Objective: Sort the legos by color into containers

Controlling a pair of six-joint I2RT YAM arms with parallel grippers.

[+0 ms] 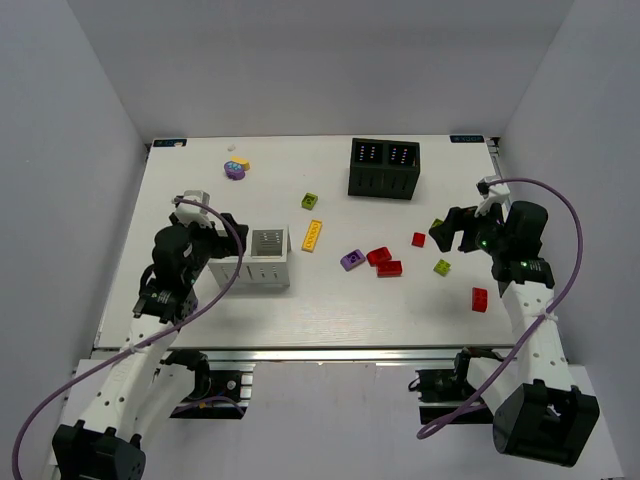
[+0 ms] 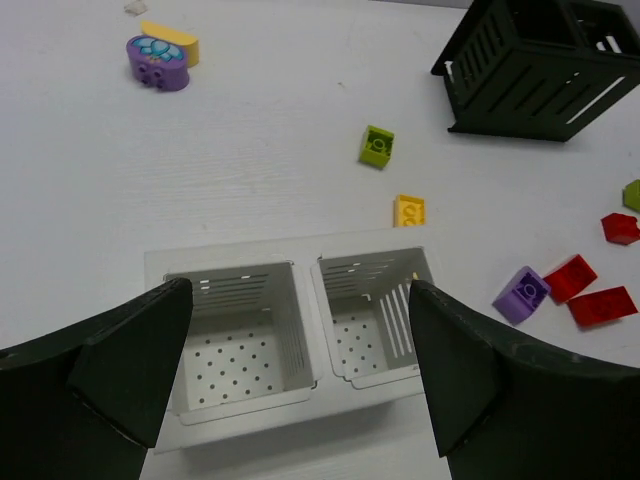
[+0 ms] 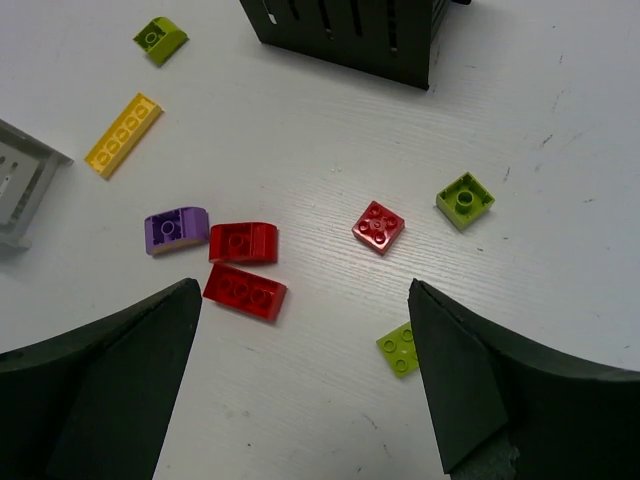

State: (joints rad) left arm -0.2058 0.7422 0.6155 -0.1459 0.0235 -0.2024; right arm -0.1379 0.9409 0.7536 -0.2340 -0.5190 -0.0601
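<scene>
The white box (image 1: pixel 266 259) stands left of centre; both its compartments (image 2: pixel 240 350) show empty. My left gripper (image 1: pixel 222 243) hovers open over it, a finger on each side in the left wrist view (image 2: pixel 300 370). The black box (image 1: pixel 384 167) stands at the back. Two red bricks (image 3: pixel 244 243) (image 3: pixel 245 291), a purple brick (image 3: pixel 176 229), a red square brick (image 3: pixel 378 227) and two green bricks (image 3: pixel 465 200) (image 3: pixel 400 349) lie under my right gripper (image 3: pixel 305 370), which is open and empty above the table (image 1: pixel 450 232). A long yellow brick (image 1: pixel 314 235) lies beside the white box.
A green brick (image 1: pixel 310 200) lies mid-table. A purple piece with a yellow piece behind it (image 1: pixel 236 167) sits at the back left. A lone red brick (image 1: pixel 480 299) lies near the right arm. The table's edges and grey walls surround the area.
</scene>
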